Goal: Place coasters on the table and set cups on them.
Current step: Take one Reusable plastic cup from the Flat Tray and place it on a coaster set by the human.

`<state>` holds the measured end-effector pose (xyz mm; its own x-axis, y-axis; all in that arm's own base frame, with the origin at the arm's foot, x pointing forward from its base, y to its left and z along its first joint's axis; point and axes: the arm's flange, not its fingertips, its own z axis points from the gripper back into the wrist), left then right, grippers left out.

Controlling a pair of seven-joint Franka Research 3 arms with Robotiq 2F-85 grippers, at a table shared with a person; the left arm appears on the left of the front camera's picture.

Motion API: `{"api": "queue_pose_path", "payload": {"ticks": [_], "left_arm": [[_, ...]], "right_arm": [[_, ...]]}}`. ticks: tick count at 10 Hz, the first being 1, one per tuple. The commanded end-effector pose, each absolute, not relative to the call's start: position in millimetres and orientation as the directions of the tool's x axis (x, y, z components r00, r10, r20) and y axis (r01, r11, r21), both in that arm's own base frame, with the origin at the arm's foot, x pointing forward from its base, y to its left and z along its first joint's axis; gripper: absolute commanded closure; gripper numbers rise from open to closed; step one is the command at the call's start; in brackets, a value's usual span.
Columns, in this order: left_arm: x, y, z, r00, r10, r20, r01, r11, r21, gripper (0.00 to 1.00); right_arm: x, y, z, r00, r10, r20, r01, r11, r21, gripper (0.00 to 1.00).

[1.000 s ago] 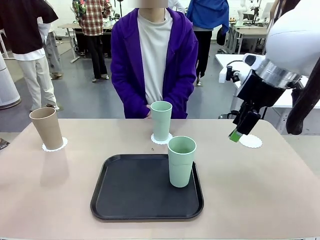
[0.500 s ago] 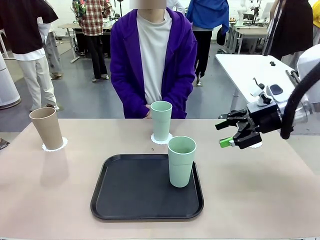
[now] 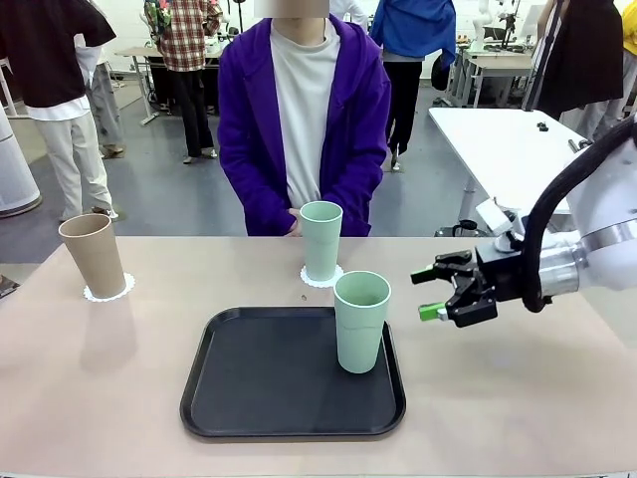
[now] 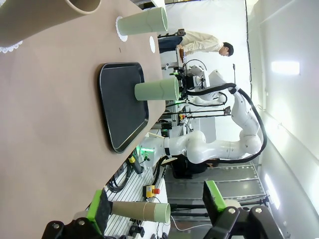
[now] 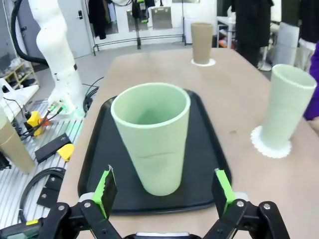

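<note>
A tan cup stands on a coaster at the far left of the table. One mint cup stands on a coaster at the far middle. A second mint cup stands on the black tray. My right gripper is open and lies level, pointing at this cup from the right, a short gap away. In the right wrist view the cup stands between and beyond the green pads. My left gripper is open and holds nothing. A bare coaster lies past the tray.
A person in a purple jacket stands at the far edge, hands low behind the middle cup. A white table stands at the back right. Bare tabletop lies to the left and right of the tray.
My right arm has swung down from above the right coaster, turned its gripper level, and moved left towards the mint cup on the tray. The cups have not moved.
</note>
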<state>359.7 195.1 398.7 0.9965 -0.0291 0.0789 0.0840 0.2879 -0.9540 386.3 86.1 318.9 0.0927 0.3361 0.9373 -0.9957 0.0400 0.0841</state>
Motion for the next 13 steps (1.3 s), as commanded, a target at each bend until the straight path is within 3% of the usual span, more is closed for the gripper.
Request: {"api": "queue_pose_path", "payload": {"ticks": [1, 9, 13], "left_arm": [[358, 196, 399, 0.995, -0.029, 0.096, 0.100, 0.273, -0.957, 0.00], [358, 196, 399, 0.995, -0.029, 0.096, 0.100, 0.273, -0.957, 0.00], [358, 196, 399, 0.995, -0.029, 0.096, 0.100, 0.273, -0.957, 0.00]], "right_arm": [[386, 91, 316, 0.106, 0.343, 0.933, -0.994, 0.009, 0.110, 0.00], [383, 93, 310, 0.106, 0.354, 0.929, -0.994, 0.015, 0.107, 0.00], [395, 99, 280, 0.158, 0.166, 0.973, -0.985, -0.039, 0.167, 0.00]]}}
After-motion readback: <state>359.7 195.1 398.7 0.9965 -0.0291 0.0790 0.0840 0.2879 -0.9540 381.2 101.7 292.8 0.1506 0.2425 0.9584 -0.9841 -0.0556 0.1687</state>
